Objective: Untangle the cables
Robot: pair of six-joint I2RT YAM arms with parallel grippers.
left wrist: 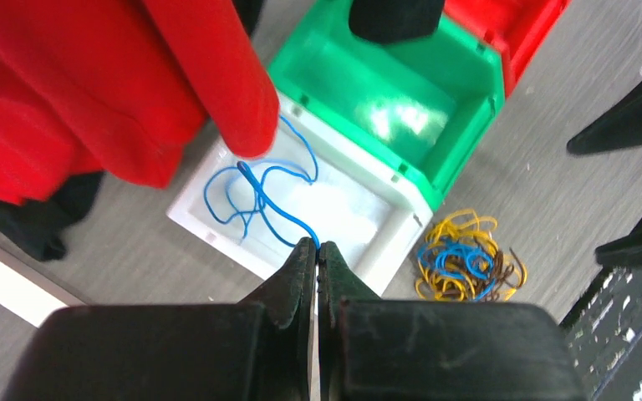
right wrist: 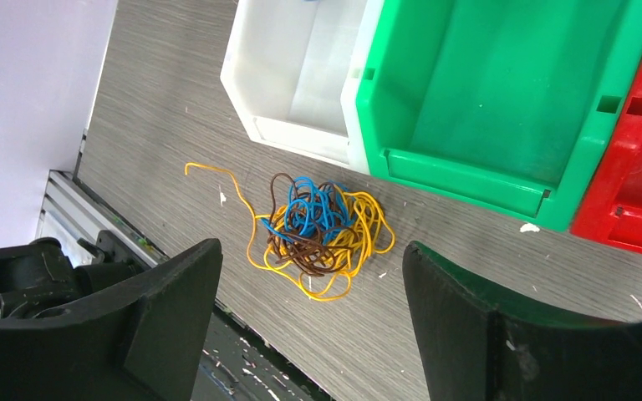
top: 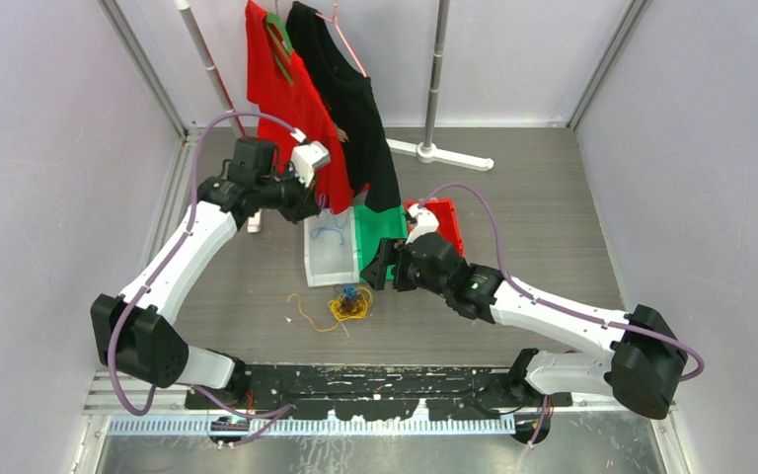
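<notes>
**Cables, part sorted**

Left gripper (left wrist: 318, 246): jaws closed, pinching one blue cable (left wrist: 259, 196) that trails into the white bin (left wrist: 384, 251). Right gripper (right wrist: 309, 255): jaws wide, empty, above the yellow, blue and brown cable tangle (right wrist: 318, 234) on the desk (right wrist: 167, 100), before the green bin (right wrist: 468, 171).

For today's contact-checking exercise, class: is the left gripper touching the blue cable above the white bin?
Touching. The left wrist view shows the blue cable running straight into the shut tips of the left gripper, pinched between them.
</notes>
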